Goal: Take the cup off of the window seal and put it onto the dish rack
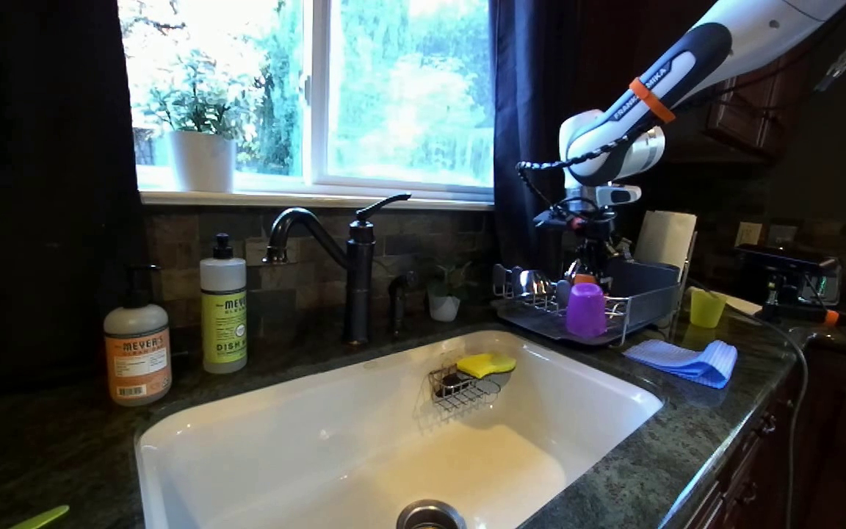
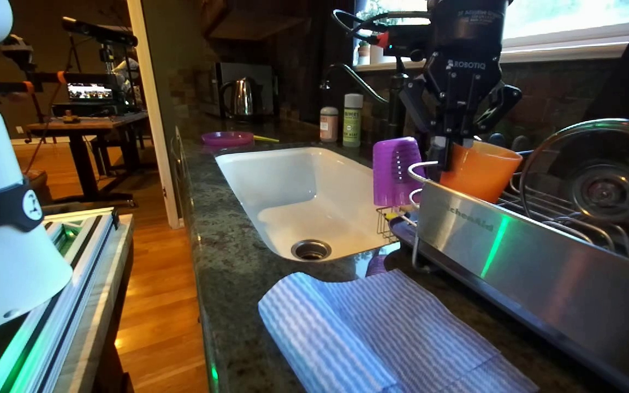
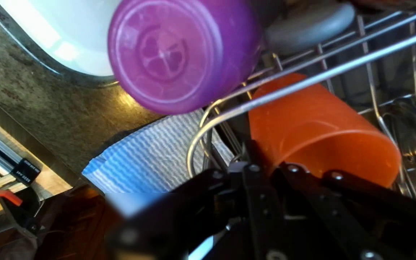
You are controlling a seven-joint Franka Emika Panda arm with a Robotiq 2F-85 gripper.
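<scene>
The orange cup (image 2: 481,172) is tilted inside the dish rack (image 2: 522,245), behind its metal front panel. In the wrist view the cup (image 3: 323,112) lies beside the rack's wire rim (image 3: 284,94), its open mouth toward the gripper. My gripper (image 3: 265,168) is shut on the cup's wall near the rim, one finger inside and one outside. In an exterior view the gripper (image 1: 590,268) is low over the rack (image 1: 651,305), and only a bit of the cup (image 1: 583,279) shows behind the purple cup. The window ledge (image 1: 320,199) holds a potted plant.
A purple cup (image 1: 586,312) hangs upside down on the rack's sink-side edge, close to the gripper. A glass lid (image 2: 604,185) stands in the rack. A blue striped cloth (image 2: 380,333), yellow-green cup (image 1: 707,308), white sink (image 1: 320,433) and faucet (image 1: 359,283) are nearby.
</scene>
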